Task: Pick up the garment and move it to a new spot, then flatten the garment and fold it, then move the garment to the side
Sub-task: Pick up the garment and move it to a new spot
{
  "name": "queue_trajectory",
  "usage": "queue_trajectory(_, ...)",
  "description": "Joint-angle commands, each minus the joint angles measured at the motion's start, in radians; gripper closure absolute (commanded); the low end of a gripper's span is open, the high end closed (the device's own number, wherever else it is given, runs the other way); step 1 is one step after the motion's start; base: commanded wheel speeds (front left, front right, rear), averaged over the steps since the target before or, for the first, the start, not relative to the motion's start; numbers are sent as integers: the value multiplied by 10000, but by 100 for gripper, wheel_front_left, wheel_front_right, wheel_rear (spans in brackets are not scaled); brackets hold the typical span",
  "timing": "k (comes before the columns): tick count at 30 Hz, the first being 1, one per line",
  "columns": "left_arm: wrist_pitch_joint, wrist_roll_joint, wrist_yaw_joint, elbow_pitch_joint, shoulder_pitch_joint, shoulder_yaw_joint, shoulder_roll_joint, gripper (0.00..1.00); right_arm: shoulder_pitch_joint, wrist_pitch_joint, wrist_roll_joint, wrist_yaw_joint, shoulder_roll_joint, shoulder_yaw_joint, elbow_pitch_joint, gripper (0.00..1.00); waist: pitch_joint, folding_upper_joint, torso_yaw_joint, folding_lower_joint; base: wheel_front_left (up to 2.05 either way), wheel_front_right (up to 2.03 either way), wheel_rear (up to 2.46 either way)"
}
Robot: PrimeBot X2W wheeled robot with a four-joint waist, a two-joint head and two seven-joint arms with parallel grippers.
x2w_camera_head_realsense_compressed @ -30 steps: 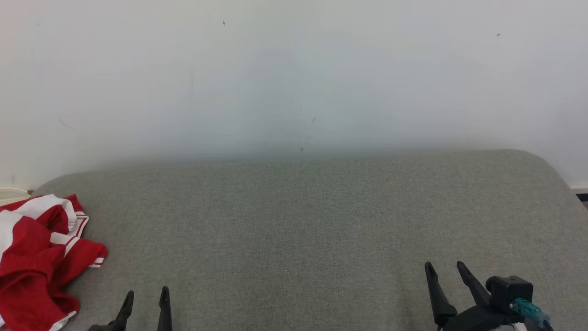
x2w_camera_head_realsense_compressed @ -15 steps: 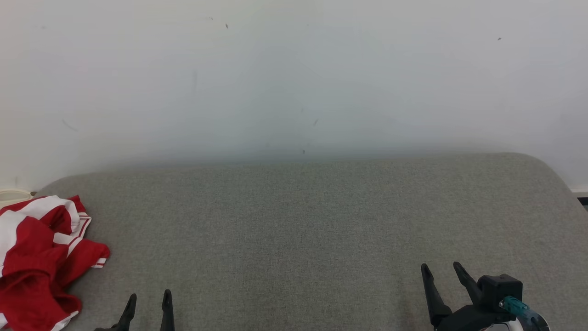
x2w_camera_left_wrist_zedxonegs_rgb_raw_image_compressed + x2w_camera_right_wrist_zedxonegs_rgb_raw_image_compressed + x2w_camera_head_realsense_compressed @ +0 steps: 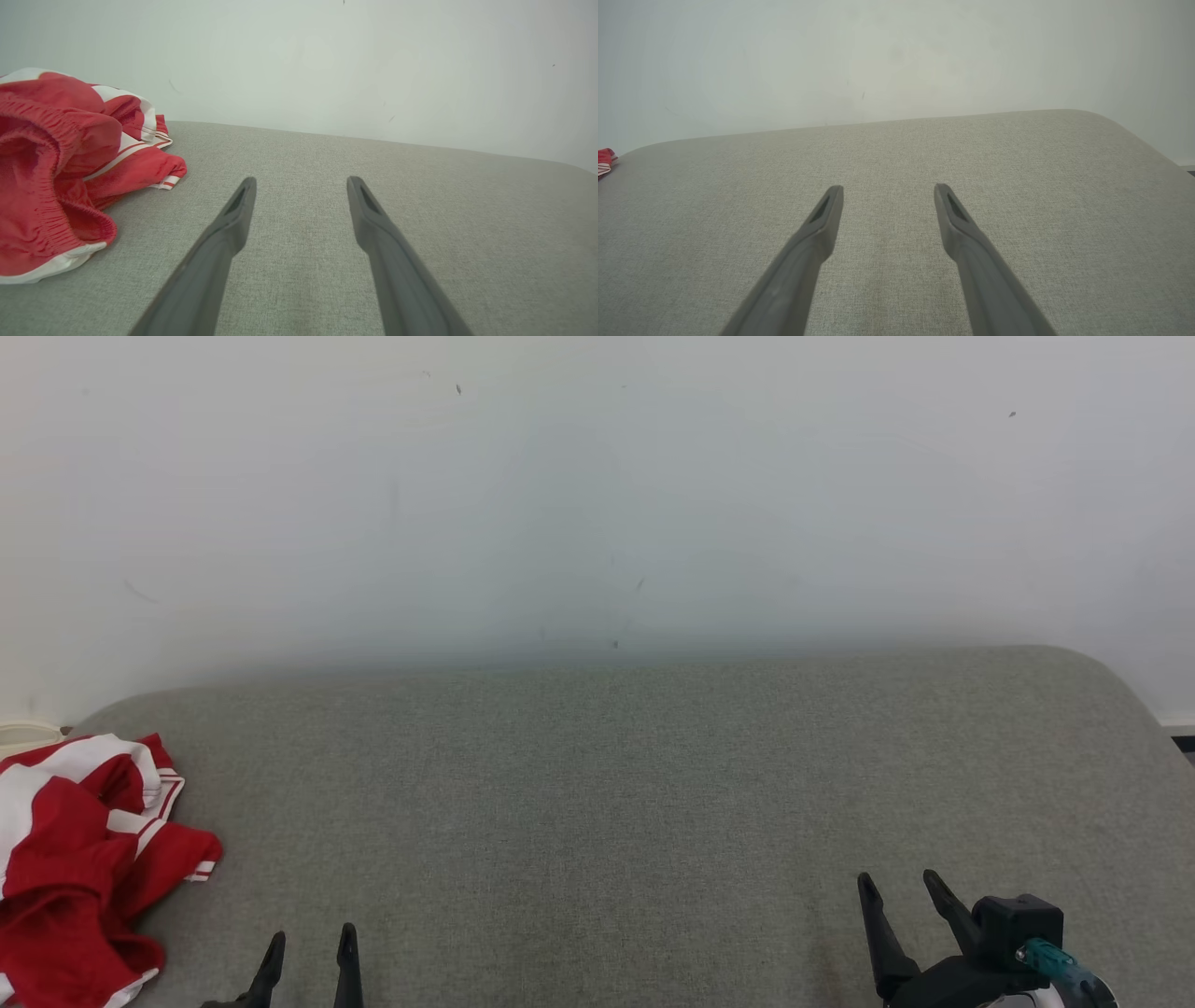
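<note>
garment (image 3: 79,868): red and white, crumpled at the left end of the grey cushion (image 3: 653,821). lies left of the left gripper (image 3: 311,947), near it; right gripper (image 3: 899,894) well apart. both fingers spread, empty.

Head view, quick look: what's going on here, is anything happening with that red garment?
Nothing is being handled. A crumpled red and white garment lies untouched at the left end of the grey cushioned surface. The left gripper and the right gripper are both over bare fabric, jaws open, nothing between them. The left one is nearer the garment; the pick-up has not yet begun.
</note>
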Motion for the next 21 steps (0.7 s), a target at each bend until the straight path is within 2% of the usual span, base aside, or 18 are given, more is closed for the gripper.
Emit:
queue_trajectory(1, -41, 66, 43, -44, 3, -22, -36, 0, -61, -80, 13, 37, 19, -29, 2, 0, -7, 0, 28, 0, 0, 0, 0)
queue_trajectory(10, -37, 124, 123, 10, -44, -180, 0, 0, 76, -143, 89, 37, 18, -29, 15, 0, -62, 0, 590, 0, 0, 0, 0)
queue_trajectory(21, 339, 202, 289, -364, 150, -383, 217, 0, 282, -376, 359, 37, 18, 46, 113, 0, -157, 0, 2603, 0, 0, 0, 0)
